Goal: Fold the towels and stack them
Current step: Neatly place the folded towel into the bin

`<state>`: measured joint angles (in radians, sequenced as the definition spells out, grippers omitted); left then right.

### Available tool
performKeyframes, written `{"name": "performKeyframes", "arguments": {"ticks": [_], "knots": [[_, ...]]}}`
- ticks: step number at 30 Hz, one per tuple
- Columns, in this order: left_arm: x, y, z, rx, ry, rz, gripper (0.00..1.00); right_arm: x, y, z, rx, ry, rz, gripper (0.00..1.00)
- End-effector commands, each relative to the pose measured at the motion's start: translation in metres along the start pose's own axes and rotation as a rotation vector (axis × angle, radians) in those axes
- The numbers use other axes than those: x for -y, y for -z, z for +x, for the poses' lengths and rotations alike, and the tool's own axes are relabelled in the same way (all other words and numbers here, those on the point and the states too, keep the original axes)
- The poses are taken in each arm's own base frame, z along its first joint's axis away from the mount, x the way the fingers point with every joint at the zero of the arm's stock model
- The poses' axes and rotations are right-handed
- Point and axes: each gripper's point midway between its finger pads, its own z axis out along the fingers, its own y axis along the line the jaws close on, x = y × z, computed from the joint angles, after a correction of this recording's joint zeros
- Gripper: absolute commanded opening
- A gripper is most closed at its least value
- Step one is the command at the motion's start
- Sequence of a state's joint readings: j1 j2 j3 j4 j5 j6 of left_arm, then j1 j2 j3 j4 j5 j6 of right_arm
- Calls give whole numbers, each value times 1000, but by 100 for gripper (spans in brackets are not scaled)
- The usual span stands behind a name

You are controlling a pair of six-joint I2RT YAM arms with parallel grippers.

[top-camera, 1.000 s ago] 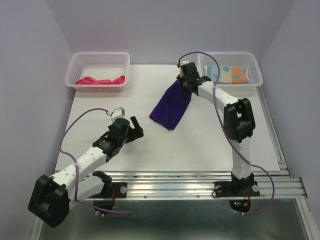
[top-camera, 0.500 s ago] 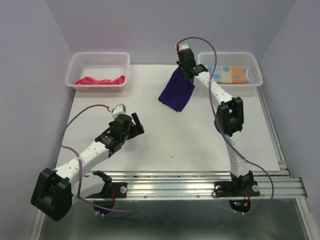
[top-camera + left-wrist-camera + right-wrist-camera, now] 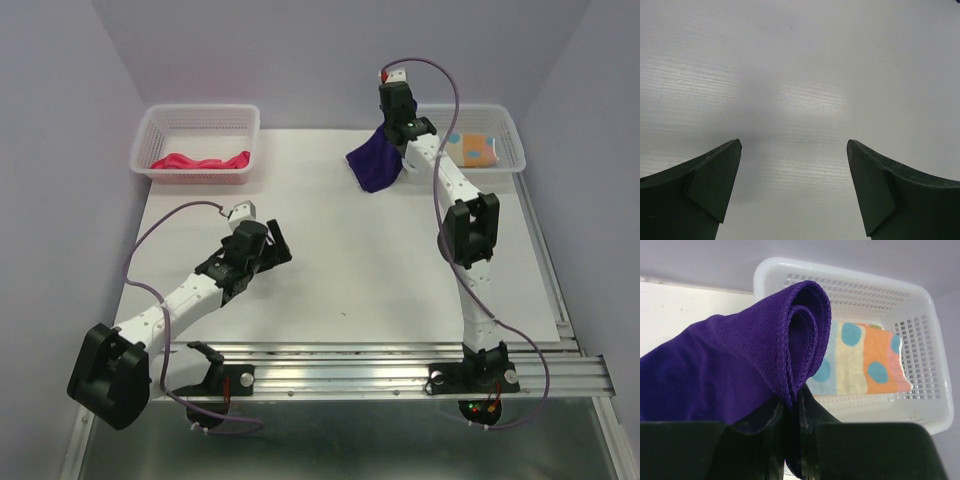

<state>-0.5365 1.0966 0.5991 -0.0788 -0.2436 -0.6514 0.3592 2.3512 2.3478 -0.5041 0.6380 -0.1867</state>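
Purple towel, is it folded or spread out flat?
Folded, not flat: the purple towel hangs doubled over, its looped edge pinched in the shut right claw.

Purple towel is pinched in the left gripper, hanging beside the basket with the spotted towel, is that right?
No, the right gripper pinches the purple towel; the left gripper is open and empty. The right wrist view shows it, hanging beside the basket with the spotted towel.

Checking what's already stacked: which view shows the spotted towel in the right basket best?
Right wrist view: the spotted towel lies flat in the white basket, dots clear, left edge behind the purple towel. Top external shows it small, partly behind the right arm. Left wrist shows none of it.
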Motion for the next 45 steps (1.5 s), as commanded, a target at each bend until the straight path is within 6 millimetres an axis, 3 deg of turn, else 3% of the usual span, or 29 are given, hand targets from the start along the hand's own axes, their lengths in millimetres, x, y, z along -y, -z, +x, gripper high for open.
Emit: {"name": "performKeyframes", "arguments": {"ticks": [1,12,17,30,35,39,45], "knots": [[14,1,-21,48,-5,29,99,49,25,-60,135,-129,80,1],[24,1,-25,48,-7,65,99,99,58,-98,219,-270,96,1],[29,4,-27,51,-5,85,99,110,58,-97,219,-286,104,1],[33,-2,-25,33,-11,90,99,158,35,-61,137,-339,169,2],[35,-6,-25,27,-20,91,99,159,10,-30,79,-328,150,2],[37,-8,-25,23,-31,101,99,156,-6,-17,63,-339,126,2],[44,-6,-33,53,-44,127,99,168,-31,8,25,-360,141,1]]}}
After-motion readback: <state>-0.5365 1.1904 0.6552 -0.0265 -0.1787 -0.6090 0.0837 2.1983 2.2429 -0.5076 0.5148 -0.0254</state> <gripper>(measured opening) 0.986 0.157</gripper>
